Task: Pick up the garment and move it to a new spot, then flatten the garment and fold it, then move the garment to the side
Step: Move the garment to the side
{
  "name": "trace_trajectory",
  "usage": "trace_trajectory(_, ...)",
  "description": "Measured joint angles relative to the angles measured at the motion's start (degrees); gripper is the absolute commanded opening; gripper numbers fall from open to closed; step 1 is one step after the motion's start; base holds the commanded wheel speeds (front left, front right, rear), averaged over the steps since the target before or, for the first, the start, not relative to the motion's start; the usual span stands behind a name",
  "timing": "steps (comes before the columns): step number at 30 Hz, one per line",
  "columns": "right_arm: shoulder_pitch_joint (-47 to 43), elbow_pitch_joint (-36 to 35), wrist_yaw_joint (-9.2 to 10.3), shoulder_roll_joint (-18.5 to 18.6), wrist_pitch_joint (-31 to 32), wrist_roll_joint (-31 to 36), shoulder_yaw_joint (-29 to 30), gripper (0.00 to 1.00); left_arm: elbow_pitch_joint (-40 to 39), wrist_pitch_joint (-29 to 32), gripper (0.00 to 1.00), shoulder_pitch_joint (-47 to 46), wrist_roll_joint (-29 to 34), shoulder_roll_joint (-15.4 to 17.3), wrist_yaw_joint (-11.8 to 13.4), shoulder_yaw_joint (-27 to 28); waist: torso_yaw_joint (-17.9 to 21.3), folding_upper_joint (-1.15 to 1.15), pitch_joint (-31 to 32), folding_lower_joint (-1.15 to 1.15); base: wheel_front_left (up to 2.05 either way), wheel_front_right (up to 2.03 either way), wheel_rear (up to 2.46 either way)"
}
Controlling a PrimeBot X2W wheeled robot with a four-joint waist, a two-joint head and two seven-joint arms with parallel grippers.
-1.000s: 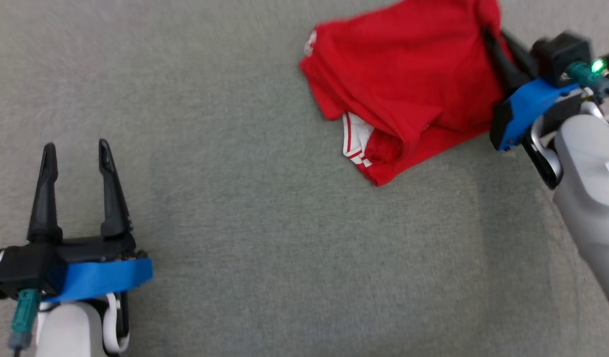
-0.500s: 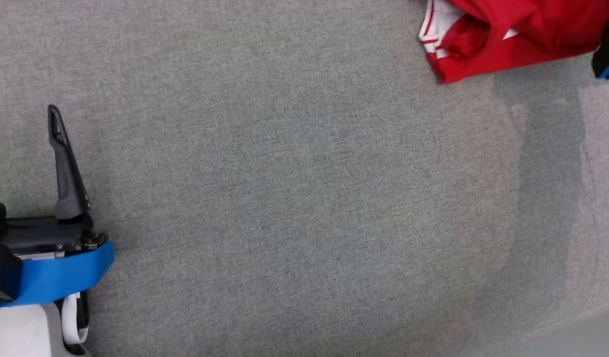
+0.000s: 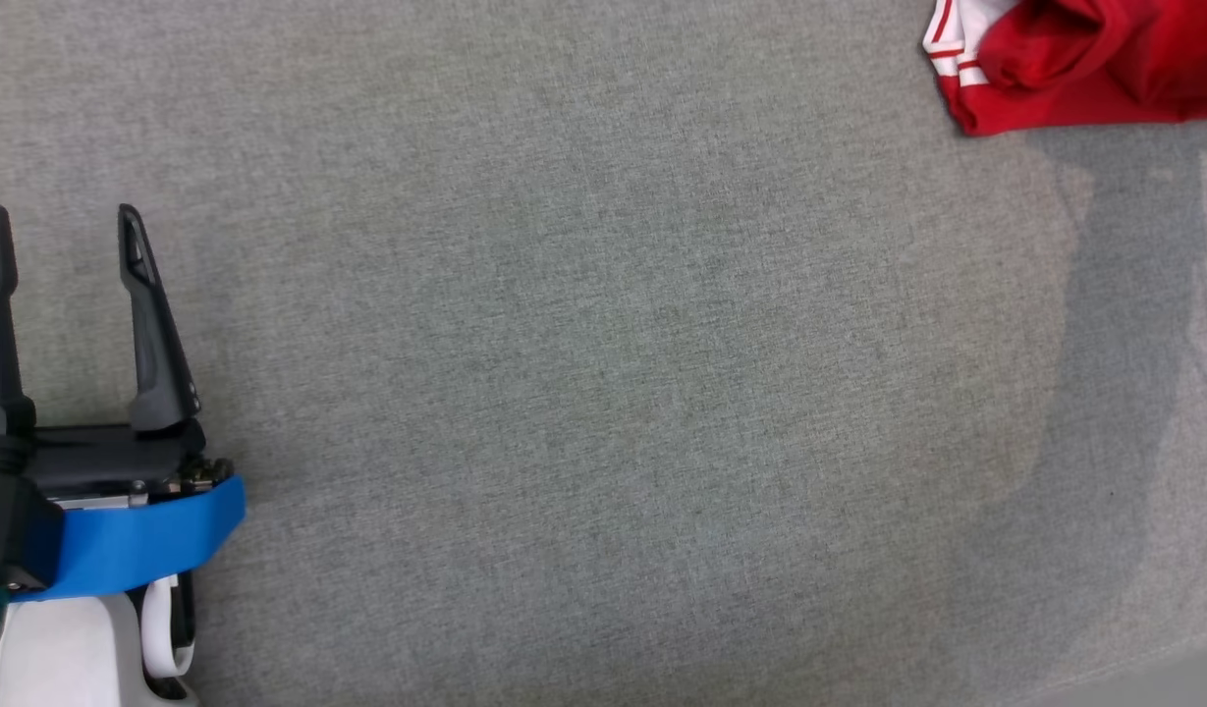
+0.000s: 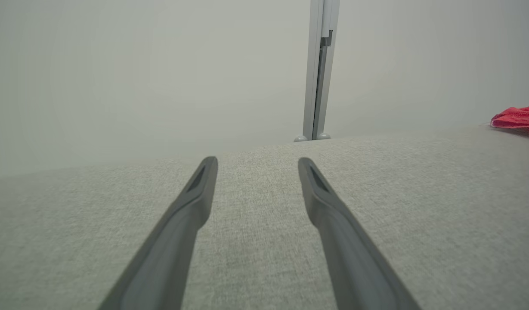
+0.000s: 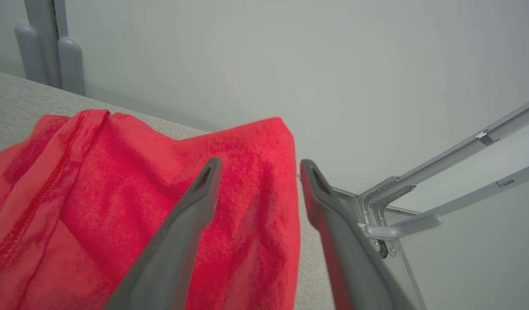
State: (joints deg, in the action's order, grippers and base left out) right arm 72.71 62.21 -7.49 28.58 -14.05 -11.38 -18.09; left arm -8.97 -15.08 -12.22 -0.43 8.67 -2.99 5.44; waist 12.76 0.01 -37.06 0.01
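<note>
The red garment [image 3: 1084, 69], with white striped trim, lies bunched on the grey cloth surface at the top right corner of the head view. In the right wrist view the garment [image 5: 96, 193] spreads under my right gripper [image 5: 261, 162], which is open, its fingers apart above the fabric's edge with nothing pinched between them. My left gripper [image 3: 62, 211] hovers open at the lower left, far from the garment. The left wrist view has the left gripper [image 4: 256, 160] over bare cloth and a sliver of the garment [image 4: 516, 118] at the far right.
Grey fabric surface [image 3: 603, 393] covers the whole work area, with its front edge [image 3: 1153, 678] at the lower right. A pale upright post [image 4: 318, 69] stands behind the surface. Grey metal frame bars [image 5: 440, 181] stick out past the surface's edge beside my right gripper.
The head camera has swung, so the garment now sits at the picture's top right and the right arm has left that view. The left gripper stays open.
</note>
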Motion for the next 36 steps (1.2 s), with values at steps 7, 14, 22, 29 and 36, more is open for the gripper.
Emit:
trace_trajectory(7, -1.82, -1.49, 0.0, -1.27, -0.91, 1.37, 1.87, 1.0, 2.55, 0.01, 1.0, 0.93, -1.12, -1.52, 0.44, -0.24, -2.23, 0.0, 5.04, -0.01, 0.0, 0.0, 0.0)
trace_trajectory(14, -12.62, -14.17, 0.0, -6.81, -0.98, 1.23, 3.65, 1.0, 5.44, 0.0, 1.0, 5.16, -2.58, -3.16, 0.89, 0.87, -4.91, -0.02, 12.57, -0.02, 0.0, 0.0, 0.0)
trace_trajectory(22, -27.58, -24.65, 0.0, -13.71, -0.98, 1.02, 5.87, 1.0, 8.83, 0.01, 1.0, 9.7, -3.66, -4.43, 0.88, 1.71, -7.65, -0.02, 19.73, -0.02, 0.0, 0.0, 0.0)
trace_trajectory(29, -41.11, -30.0, 0.0, -17.9, -0.98, 0.79, 10.39, 1.0, 11.84, 0.01, 1.0, 11.68, -4.09, -5.2, 0.43, 1.63, -9.89, -0.02, 23.77, -0.01, 0.0, 0.0, 0.0)
trace_trajectory(36, -54.05, -34.79, 0.0, -21.36, -0.98, 1.26, 15.52, 1.0, 14.71, 0.01, 1.0, 13.54, -4.12, -5.47, 0.14, 1.53, -11.48, -0.03, 27.36, -0.01, 0.0, 0.0, 0.0)
